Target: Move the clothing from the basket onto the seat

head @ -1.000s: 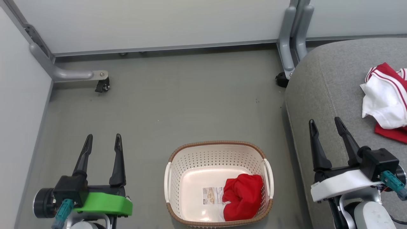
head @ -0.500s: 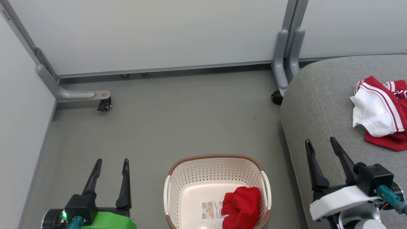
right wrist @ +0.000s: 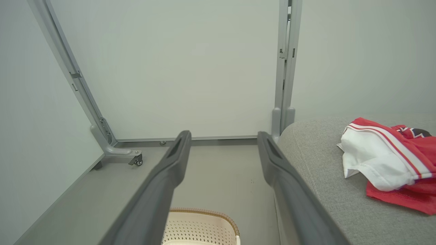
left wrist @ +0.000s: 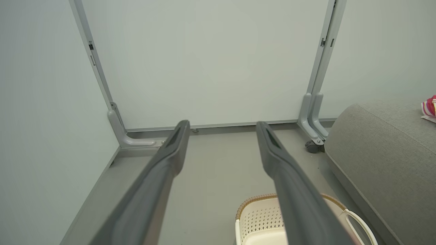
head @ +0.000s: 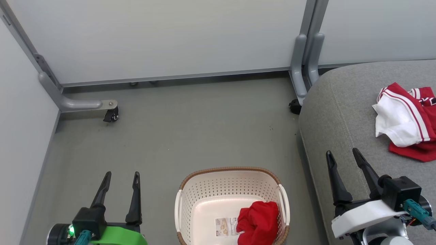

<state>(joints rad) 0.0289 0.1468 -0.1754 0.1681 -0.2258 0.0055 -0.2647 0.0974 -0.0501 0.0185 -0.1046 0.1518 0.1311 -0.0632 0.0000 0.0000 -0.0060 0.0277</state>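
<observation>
Red garment (head: pixel 259 223) bunched in the right corner of the cream basket (head: pixel 221 185), red-and-white clothing (head: pixel 402 122) on the grey seat (head: pixel 340 119) right of the basket, my left pincer (head: pixel 122 174) left of the basket, my right pincer (head: pixel 340 151) right of it over the seat, both spread wide, holding nothing

Cream perforated basket (head: pixel 190 207) on floor holds one crumpled red garment (head: pixel 258 222) at its right side; red-and-white striped clothing (head: pixel 405 122) lies heaped on grey seat (head: pixel 344 112).

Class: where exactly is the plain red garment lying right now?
In the head view, the plain red garment lies bunched in the near right corner of the basket, beside its label sticker.
</observation>
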